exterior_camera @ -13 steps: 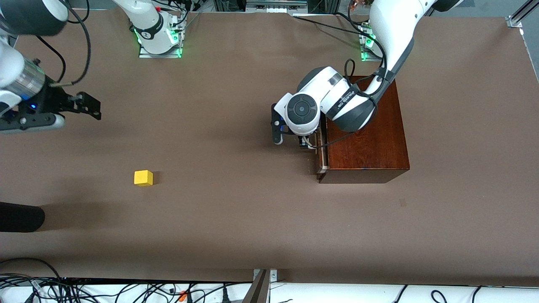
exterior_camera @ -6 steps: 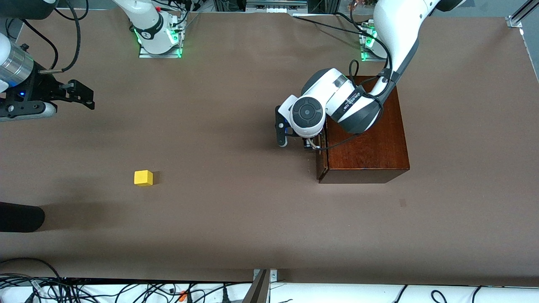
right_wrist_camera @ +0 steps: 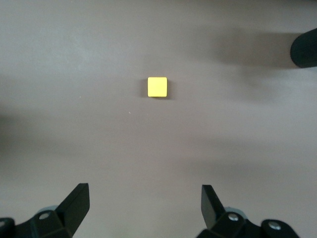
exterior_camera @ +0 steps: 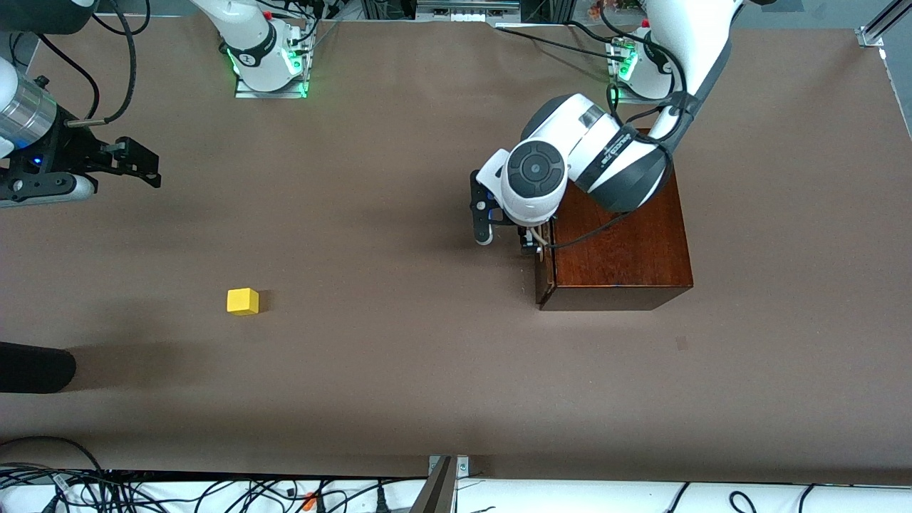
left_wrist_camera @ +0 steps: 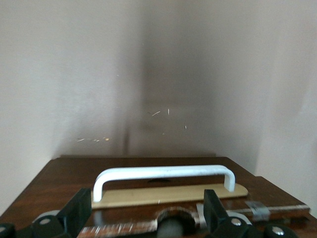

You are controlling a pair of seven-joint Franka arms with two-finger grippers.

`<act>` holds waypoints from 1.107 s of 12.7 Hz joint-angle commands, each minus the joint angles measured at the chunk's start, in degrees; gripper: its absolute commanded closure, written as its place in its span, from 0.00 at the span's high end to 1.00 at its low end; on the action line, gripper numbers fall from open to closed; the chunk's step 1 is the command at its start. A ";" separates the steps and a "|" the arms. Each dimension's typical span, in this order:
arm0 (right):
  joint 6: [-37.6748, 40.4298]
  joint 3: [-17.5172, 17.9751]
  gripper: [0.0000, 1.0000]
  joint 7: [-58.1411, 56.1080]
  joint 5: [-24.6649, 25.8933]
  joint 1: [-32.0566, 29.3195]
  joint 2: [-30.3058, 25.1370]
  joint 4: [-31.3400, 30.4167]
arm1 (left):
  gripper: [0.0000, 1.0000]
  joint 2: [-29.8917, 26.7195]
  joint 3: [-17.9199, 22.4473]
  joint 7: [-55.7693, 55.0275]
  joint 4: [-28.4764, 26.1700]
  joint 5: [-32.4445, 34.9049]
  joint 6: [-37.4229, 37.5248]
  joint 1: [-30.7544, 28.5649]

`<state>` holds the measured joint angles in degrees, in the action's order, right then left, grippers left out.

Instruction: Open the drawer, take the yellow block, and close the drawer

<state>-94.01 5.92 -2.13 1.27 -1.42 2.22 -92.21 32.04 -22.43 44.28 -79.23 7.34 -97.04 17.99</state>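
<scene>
With drawer point(exterior_camera: 543, 274) shut | yellow block point(exterior_camera: 242, 301) on table | both jaws released

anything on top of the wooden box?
Only the left arm's wrist hangs over the wooden box; the bare top shows nothing else, though the wrist covers part of it. The yellow block sits on the table.

One yellow block point(exterior_camera: 242, 301), one drawer point(exterior_camera: 545, 265), two arms.

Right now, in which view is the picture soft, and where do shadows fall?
Left wrist view: the white handle looks slightly soft, with a dark vertical band above it. Front view: the yellow block casts a small shadow. Right wrist view: the block is sharp.
</scene>
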 commanded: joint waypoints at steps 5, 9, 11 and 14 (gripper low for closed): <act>-0.12 0.14 1.00 0.11 -1.18 -0.25 0.32 0.89 | 1.00 -13.04 1.25 -9.38 2.24 1.62 11.25 -9.26; -0.38 0.05 1.00 0.11 -1.18 -0.25 0.32 0.89 | 1.00 -21.12 11.16 -10.08 -0.82 -1.26 11.70 -10.78; -0.30 0.05 1.00 0.11 -1.27 -0.25 0.32 0.89 | 1.00 -24.04 14.86 -18.56 -3.90 -1.98 9.77 -11.39; -0.29 0.05 1.00 0.20 -1.35 -0.25 0.41 0.89 | 1.00 -30.35 17.85 -37.53 -11.09 -3.64 5.66 -13.32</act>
<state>-94.53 5.93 -2.13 1.03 -1.41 2.36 -92.17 8.15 -6.23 16.82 -82.15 5.65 -86.85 5.75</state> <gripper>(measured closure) 0.000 0.000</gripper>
